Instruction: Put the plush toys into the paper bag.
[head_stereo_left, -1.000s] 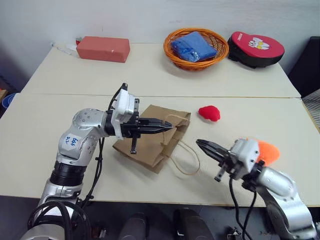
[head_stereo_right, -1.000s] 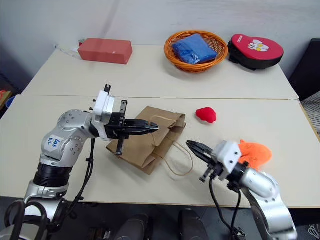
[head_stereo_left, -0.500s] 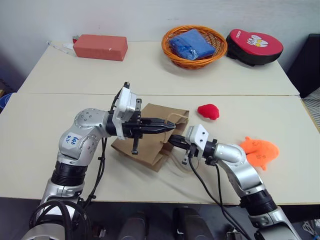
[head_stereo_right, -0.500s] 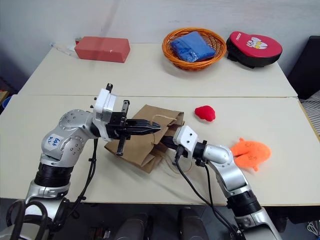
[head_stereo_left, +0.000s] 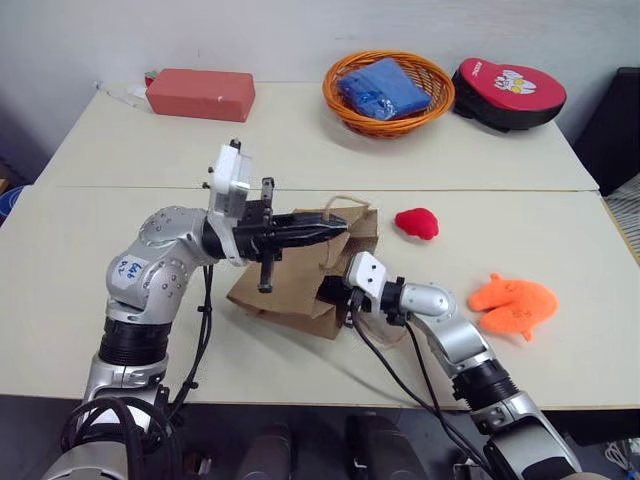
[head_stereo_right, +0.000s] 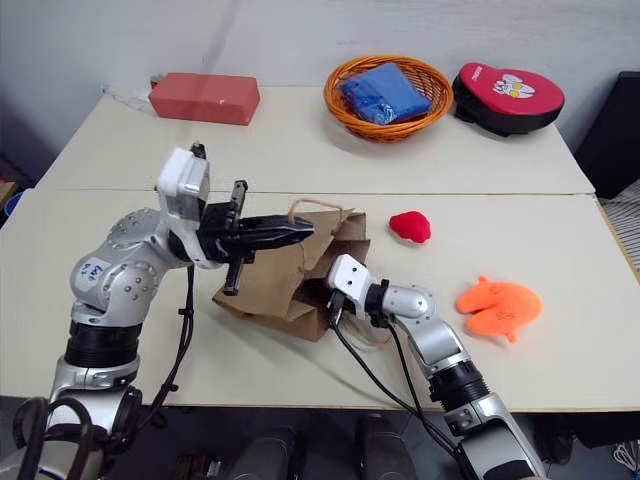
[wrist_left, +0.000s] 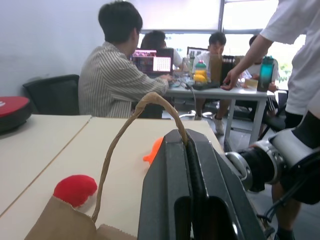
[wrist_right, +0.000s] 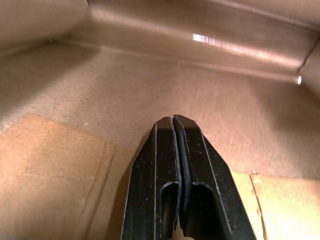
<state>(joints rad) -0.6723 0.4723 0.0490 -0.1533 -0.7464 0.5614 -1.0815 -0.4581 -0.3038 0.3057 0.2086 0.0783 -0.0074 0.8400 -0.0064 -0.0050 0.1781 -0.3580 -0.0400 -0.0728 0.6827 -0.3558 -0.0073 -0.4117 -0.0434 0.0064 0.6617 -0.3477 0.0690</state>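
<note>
You had an orange basket (head_stereo_left: 389, 95) at the back of the table (head_stereo_left: 300, 150), with a blue cloth (head_stereo_left: 385, 88) inside it. Just right of the basket lay a red-and-black pad (head_stereo_left: 511, 95). Well left of the basket sat a red block (head_stereo_left: 200, 95). Beyond the table, people sat at a desk (wrist_left: 220, 92).

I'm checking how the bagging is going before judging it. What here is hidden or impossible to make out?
- Right pincer tip: in the head views it is inside the paper bag, hidden by the bag's mouth.
- Bag's second handle: not traceable; the left pincer holds one handle shut.
- Orange plush toy: in the left wrist view, just a sliver behind the fingers.
- Blue cloth's lower part: hidden by the basket wall.
</note>
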